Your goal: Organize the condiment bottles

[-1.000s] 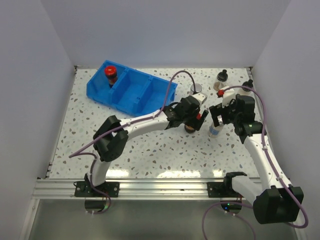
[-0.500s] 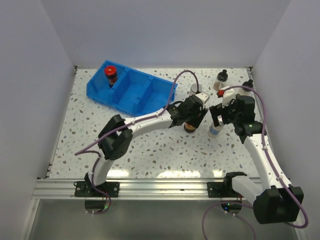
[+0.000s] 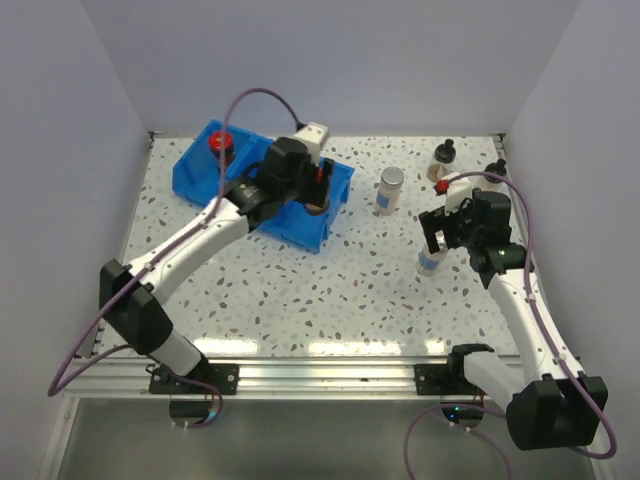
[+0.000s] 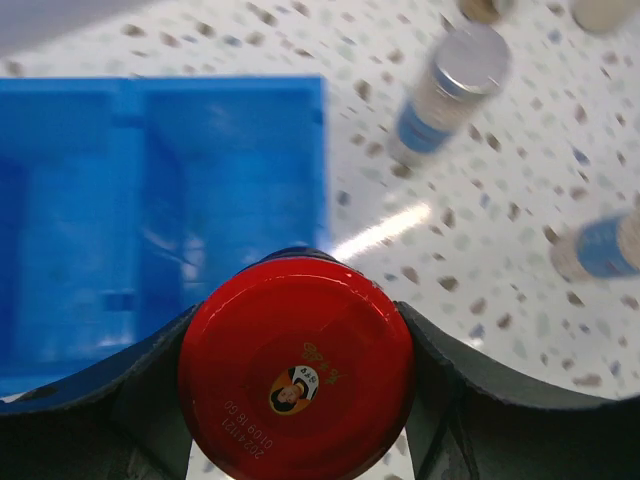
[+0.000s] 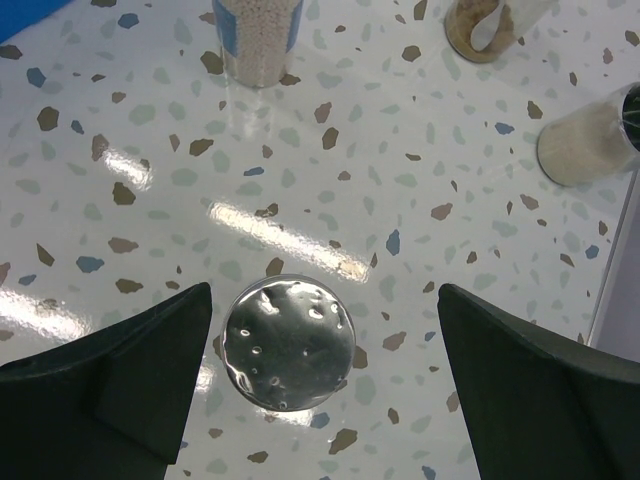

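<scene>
Speckled tabletop (image 3: pixel 300 300), blue bin (image 4: pixel 220 85) far-left. Left gripper (image 3: pixel 316 188) pinches red-capped jar (image 4: pixel 296 365) above bin's right end; looks like the placing step, next carry it further left over the bin. Right gripper (image 5: pixel 322 300) open above silver-capped jar (image 5: pixel 288 343), well right of bin.

from above, the left gripper (image 3: pixel 318 192) covers most of the red-capped jar (image 3: pixel 318 207) — which compartment of the blue bin (image 3: pixel 195 180) lies under it cannot be told. in the left wrist view only that jar's lid shows, the fingers (image 4: pixel 110 400) run off the bottom edge, and a silver-capped jar (image 4: pixel 445 90) is blurred. in the right wrist view a silver lid (image 5: pixel 288 342) hides its own jar; a blue-labelled jar (image 5: pixel 258 35) is cropped at the top — a pale-filled jar (image 5: pixel 590 140) at the right.
</scene>
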Controlling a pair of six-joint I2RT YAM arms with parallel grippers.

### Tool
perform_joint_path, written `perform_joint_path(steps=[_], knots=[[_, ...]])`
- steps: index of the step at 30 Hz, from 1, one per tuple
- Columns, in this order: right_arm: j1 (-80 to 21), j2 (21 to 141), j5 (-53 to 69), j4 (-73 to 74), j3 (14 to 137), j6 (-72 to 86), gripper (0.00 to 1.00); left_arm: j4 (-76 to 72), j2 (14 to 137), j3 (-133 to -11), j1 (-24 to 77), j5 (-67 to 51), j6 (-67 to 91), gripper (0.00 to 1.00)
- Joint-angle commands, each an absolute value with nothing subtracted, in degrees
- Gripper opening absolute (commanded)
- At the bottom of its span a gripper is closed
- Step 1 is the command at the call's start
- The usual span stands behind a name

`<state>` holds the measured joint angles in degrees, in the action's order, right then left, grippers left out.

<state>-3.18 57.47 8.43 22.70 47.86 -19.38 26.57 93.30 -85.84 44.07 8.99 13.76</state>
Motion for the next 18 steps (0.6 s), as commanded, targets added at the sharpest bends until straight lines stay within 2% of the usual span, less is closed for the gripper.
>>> perform_joint_path(steps=[1, 9, 18], knots=[[-2.90, 56.42, 8.26, 20.83, 48.87, -19.60, 0.99, 23.02, 86.05, -86.92, 33.61, 11.43, 10.20, 0.00], [-2.90, 56.43, 8.44, 21.09, 48.96, -19.78, 0.99, 17.93, 81.91, -86.30, 15.49, 9.76, 12.22, 0.00], [-2.90, 56.25, 8.35, 21.09, 48.96, -20.04, 0.98, 15.30, 88.50, -90.61, 3.18, 8.27, 13.27, 0.00]])
